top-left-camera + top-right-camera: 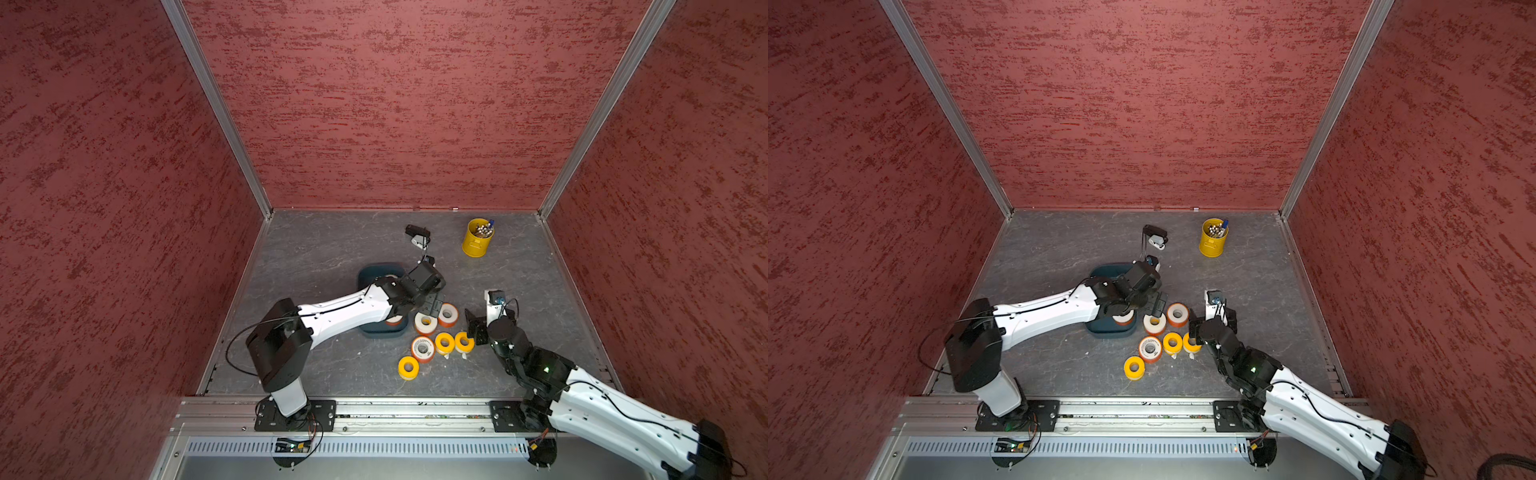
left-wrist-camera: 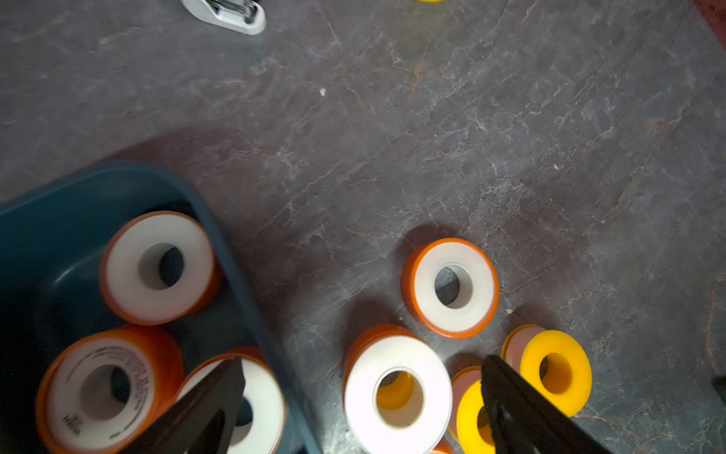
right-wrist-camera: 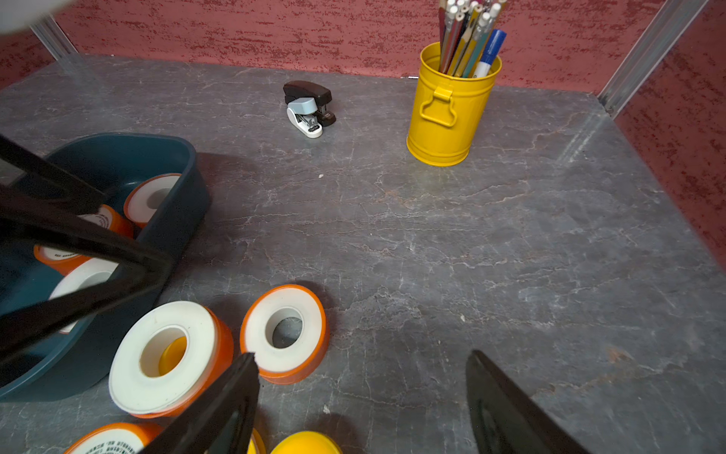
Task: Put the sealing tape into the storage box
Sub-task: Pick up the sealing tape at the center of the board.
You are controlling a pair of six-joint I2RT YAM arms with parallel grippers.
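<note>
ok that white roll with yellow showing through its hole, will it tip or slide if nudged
The white roll seems perched on a smaller yellow roll, so a nudge would likely slide or tip it off. It looks like a stiff spool, so squeezing shouldn't crush it. Lying hole-up, it probably won't roll.

Printing on one tape roll (image 2: 103,393) is unreadably blurred.

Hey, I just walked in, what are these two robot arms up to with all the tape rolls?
They are putting sealing tape into the teal storage box. Three orange-sided rolls lie in it, and six loose rolls sit on the table beside it. The left pincer hangs open and empty over the box's edge and the nearest loose rolls. The right pincer is open and empty near them too.
</note>
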